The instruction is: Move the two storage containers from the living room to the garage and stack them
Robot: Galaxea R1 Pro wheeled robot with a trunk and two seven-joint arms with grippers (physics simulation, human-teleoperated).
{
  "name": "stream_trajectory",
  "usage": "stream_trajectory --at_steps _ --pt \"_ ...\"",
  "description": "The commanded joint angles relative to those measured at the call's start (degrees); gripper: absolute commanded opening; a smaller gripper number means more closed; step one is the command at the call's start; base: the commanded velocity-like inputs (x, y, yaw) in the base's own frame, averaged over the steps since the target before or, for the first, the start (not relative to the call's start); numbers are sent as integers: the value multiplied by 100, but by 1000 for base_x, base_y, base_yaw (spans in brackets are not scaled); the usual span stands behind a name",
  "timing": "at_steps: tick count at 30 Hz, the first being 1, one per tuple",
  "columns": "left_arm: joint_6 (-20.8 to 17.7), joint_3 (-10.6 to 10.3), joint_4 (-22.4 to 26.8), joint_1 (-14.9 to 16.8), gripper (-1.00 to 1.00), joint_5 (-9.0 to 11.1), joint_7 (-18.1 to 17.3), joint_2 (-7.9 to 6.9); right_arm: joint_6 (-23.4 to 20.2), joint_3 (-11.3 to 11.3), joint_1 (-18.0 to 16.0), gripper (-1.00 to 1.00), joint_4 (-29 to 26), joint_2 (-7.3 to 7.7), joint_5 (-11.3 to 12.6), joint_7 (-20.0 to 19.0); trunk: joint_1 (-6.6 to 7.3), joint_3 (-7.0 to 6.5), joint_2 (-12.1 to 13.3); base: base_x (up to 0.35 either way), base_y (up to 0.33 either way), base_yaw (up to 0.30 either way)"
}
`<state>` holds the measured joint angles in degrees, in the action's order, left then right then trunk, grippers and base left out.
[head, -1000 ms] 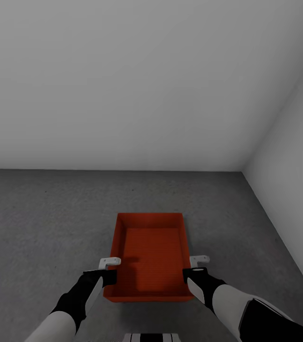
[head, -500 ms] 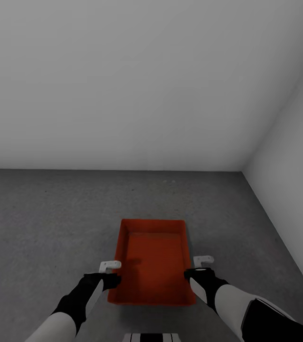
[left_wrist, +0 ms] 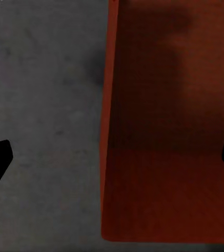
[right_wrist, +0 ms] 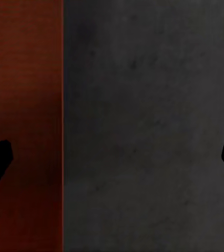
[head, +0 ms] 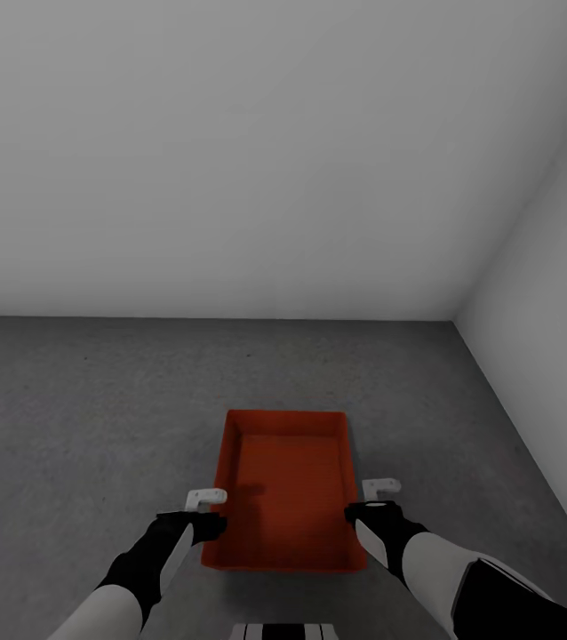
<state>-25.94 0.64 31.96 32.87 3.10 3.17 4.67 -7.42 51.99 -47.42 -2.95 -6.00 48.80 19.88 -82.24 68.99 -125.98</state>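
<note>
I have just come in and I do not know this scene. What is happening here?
A two-armed robot has one orange-red storage container between its arms, resting on the grey concrete floor near a white wall corner. The left tool and right tool are open, each straddling a side wall. No second container is stacked on it.
</note>
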Motion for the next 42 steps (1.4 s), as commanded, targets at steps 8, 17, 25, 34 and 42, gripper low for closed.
stream_trajectory --at_steps 8,17,25,34,42 --pt "-26 11 70 1 100 46 25 6 -47 48 3 100 -12 6 24 36 1 4 -2 0 0 0" --pt "-25 6 90 2 100 37 27 16 -49 47 2 100 -10 11 24 42 23 -14 39 0 0 0" --pt "-25 5 84 1 100 41 26 17 -49 48 3 100 -11 11 22 44 199 -158 359 0 0 0" --pt "-25 4 82 1 100 41 27 17 -41 51 0 100 -12 3 16 171 396 -319 720 0 0 0" --pt "-25 4 74 0 100 41 27 17 21 63 2 100 -11 1 10 269 572 -463 1041 0 0 0"
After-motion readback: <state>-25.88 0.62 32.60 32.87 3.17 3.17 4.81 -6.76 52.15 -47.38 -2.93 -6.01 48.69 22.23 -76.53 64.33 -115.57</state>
